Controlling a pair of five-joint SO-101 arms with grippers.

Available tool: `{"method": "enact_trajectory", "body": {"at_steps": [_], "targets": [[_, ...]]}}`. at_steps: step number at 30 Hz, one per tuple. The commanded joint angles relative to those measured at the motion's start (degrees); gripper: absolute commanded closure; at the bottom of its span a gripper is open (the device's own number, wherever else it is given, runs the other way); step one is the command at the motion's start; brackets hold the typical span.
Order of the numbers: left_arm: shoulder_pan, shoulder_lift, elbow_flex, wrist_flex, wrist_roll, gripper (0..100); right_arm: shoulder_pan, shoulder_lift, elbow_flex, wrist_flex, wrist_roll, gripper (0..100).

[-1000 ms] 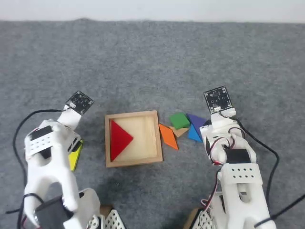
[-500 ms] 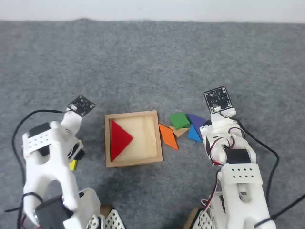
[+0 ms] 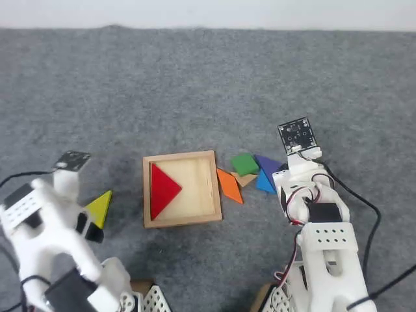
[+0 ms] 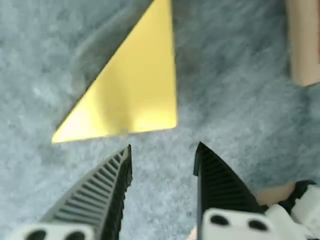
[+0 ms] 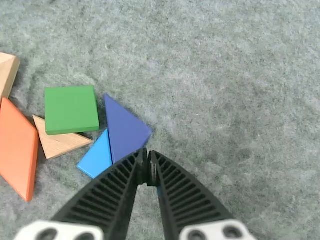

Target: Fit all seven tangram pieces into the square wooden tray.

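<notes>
The flat yellow triangle (image 4: 132, 95) lies on grey carpet (image 4: 240, 100) just ahead of the parted ribbed jaws of the left gripper (image 4: 164, 146), near the square wooden tray (image 3: 179, 156); the right gripper (image 5: 148, 161) is closed.

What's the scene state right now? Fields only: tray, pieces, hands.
tray: square wooden tray, holds only the red triangle
by left arm: yellow triangle, flat on carpet
by right arm: orange parallelogram, green square, tan triangle, purple triangle, blue triangle, clustered
left hand: open, near the yellow triangle, not holding it
right hand: shut, over the blue and purple triangles
</notes>
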Motion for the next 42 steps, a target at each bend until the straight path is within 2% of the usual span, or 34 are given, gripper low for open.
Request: {"method": "enact_trajectory", "body": {"at_steps": [1,9,13,19,26,33,36,42], "targets": [[-3.08,-0.44,-1.54,1.49,0.44,80,0.66,-0.4,-2.46,-0.57,0.7,99.0],[-4.13,0.53,-0.66,-3.52,0.7,88,0.66,-0.4,-2.46,-0.57,0.7,99.0],[-4.13,5.98,-1.71,-3.6,0.79,93,0.66,-0.4,-2.46,-0.57,0.7,99.0],[-5.89,17.67,-11.65,0.88,2.37,96,0.66,-0.4,-2.46,-0.57,0.7,99.0],[-5.89,22.95,-19.38,-1.58,2.55,99,0.66,-0.4,-2.46,-0.57,0.7,99.0],[1.23,25.67,-20.0,-5.98,2.81,99,0.66,-0.4,-2.46,-0.57,0.7,99.0],[4.75,27.25,-20.53,-7.82,6.86,99,0.66,-0.4,-2.46,-0.57,0.7,99.0],[6.07,27.52,-25.1,-12.04,16.62,99,0.66,-0.4,-2.46,-0.57,0.7,99.0]]}}
